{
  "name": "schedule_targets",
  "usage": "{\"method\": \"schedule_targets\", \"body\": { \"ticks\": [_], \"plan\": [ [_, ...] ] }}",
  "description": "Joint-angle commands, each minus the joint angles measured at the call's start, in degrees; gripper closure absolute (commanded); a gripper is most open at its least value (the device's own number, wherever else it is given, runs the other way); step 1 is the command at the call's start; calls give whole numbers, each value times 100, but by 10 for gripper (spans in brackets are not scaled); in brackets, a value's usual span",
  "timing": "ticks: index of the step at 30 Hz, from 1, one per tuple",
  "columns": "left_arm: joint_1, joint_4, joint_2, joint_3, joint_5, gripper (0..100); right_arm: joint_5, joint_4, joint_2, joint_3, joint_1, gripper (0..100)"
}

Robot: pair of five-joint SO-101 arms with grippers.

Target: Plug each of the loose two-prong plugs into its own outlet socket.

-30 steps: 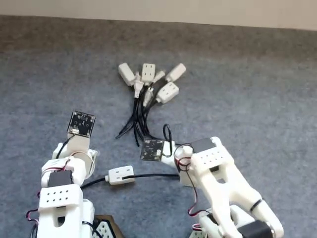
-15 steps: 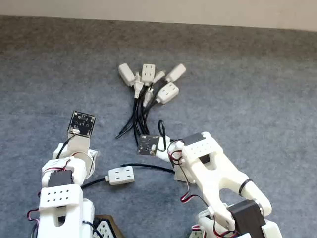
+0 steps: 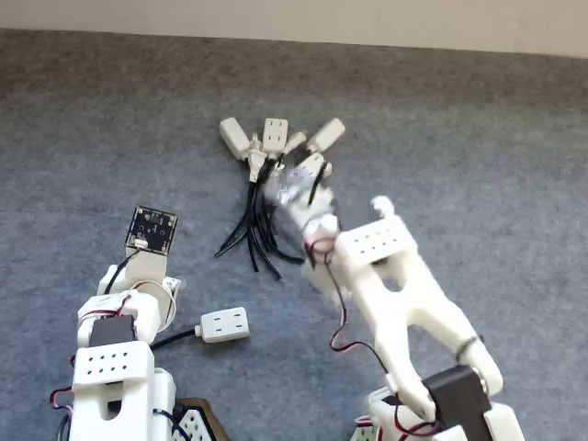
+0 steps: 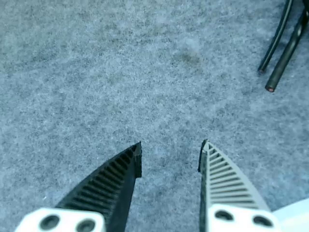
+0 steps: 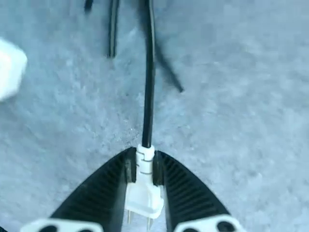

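right gripper (image 5: 143, 155) clamped on plug (image 5: 143, 191) body, likely keeping prongs exposed for socketing | left gripper (image 4: 170, 151) parted, empty, over carpet (image 4: 96, 72)

Arms — 2: left arm (image 3: 115, 354) and right arm (image 3: 404, 294), w/ 1 gripper each: left gripper (image 4: 171, 145), right gripper (image 5: 144, 153). Outlet sockets (image 3: 275, 133): approx 5 white blocks, i.e. 4 in the far bunch plus 1 lone socket (image 3: 224, 323) by the left arm. Small plugs (image 3: 255, 165) in the bunch: at least 2, exact no. unclear. 1 more plug (image 5: 144, 191) sits between the right gripper's fingers, w/ 2 prongs. Black cables (image 3: 257, 220): several, too tangled to count — 2 cut ends (image 4: 277, 63) in the left wrist view. Black square board (image 3: 152, 230) on the left arm: 1.
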Motion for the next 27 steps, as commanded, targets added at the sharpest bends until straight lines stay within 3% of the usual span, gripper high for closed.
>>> {"method": "schedule_targets", "body": {
  "ticks": [1, 4, 7, 11, 13, 18, 22, 27],
  "plan": [
    [127, -79, -22, -154, -53, 796, -1011, 1007, -400, -1560, 207, 993],
    [207, -79, -31, -338, -53, 796, -1609, 1675, -347, -2571, 286, 993],
    [180, 62, -31, -927, -132, 796, -1459, 2097, -119, -3073, 259, 993],
    [268, 1732, -31, -2554, -580, 793, -1073, 2387, 180, -3292, -75, 993],
    [462, 2620, -31, -3424, -527, 793, -1477, 2290, 207, -3301, -154, 993],
    [1367, 3692, -31, -4620, -9, 729, -2057, 1156, 57, -3222, 75, 993],
    [1895, 3719, -40, -4637, 448, 630, -2251, -84, -637, -2281, 40, 993],
    [2123, 3332, -198, -4523, 642, 606, -2462, -1938, -1675, -462, -312, 993]
  ]
}}
